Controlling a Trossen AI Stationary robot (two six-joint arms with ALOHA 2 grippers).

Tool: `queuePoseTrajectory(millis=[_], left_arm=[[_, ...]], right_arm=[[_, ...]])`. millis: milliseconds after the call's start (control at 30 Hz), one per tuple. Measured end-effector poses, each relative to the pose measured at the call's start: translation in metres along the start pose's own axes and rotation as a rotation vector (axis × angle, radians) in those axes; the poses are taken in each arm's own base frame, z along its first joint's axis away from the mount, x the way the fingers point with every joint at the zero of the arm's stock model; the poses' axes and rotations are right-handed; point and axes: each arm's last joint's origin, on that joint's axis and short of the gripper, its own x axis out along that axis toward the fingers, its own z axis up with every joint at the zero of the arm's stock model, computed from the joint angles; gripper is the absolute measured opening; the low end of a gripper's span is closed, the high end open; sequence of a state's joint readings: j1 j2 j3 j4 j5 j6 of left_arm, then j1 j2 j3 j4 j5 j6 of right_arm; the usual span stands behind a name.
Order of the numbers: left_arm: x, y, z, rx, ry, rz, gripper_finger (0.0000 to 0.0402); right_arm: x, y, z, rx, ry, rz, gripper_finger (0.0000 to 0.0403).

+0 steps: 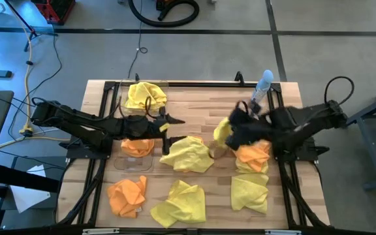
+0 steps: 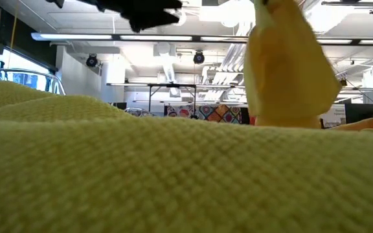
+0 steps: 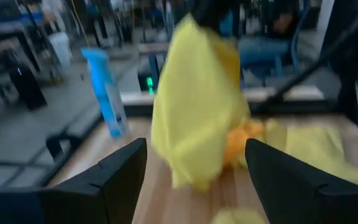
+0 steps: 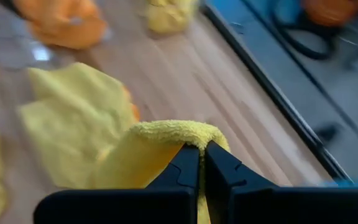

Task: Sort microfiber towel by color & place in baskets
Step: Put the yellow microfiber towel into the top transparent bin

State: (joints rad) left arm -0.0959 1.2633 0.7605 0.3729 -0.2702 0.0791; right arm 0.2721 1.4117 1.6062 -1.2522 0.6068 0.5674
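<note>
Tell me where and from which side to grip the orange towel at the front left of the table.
Take the orange towel from straight above, probably by its raised, crumpled fold near the middle. It lies bunched, not flat, on bare wood apart from the yellow towel beside it, so a ridge stands up for the jaws. The left gripper, open and empty, is the nearer one; the right gripper holds a yellow towel.

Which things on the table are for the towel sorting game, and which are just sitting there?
For the job:
- yellow towel pinched in the right pincer
- other yellow towels and orange towels on the table
- clear basket with yellow towels
- clear basket with an orange towel
- left pincer, open and waiting

Just sitting there:
- spray bottle
</note>
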Motion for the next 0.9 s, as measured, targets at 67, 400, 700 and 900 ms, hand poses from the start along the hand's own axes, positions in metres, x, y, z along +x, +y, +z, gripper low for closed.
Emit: queuePoseTrajectory(millis=[67, 400, 700, 900], left_arm=[[0.001, 0.005, 0.005, -0.013, -0.05, 0.01, 0.0262], [0.007, 0.038, 0.041, -0.065, -0.233, -0.033, 0.0262], [0.035, 0.05, 0.04, -0.075, -0.203, -0.05, 0.0262], [0.052, 0.048, 0.031, -0.048, -0.163, -0.05, 0.0256]], right_arm=[[0.007, -0.002, 0.014, -0.041, -0.044, 0.093, 0.0], [0.029, -0.028, 0.06, -0.156, -0.274, 0.253, 0.0], [0.04, -0.025, 0.081, -0.25, -0.44, 0.395, 0.0], [0.051, -0.021, 0.084, -0.255, -0.435, 0.374, 0.0001]])
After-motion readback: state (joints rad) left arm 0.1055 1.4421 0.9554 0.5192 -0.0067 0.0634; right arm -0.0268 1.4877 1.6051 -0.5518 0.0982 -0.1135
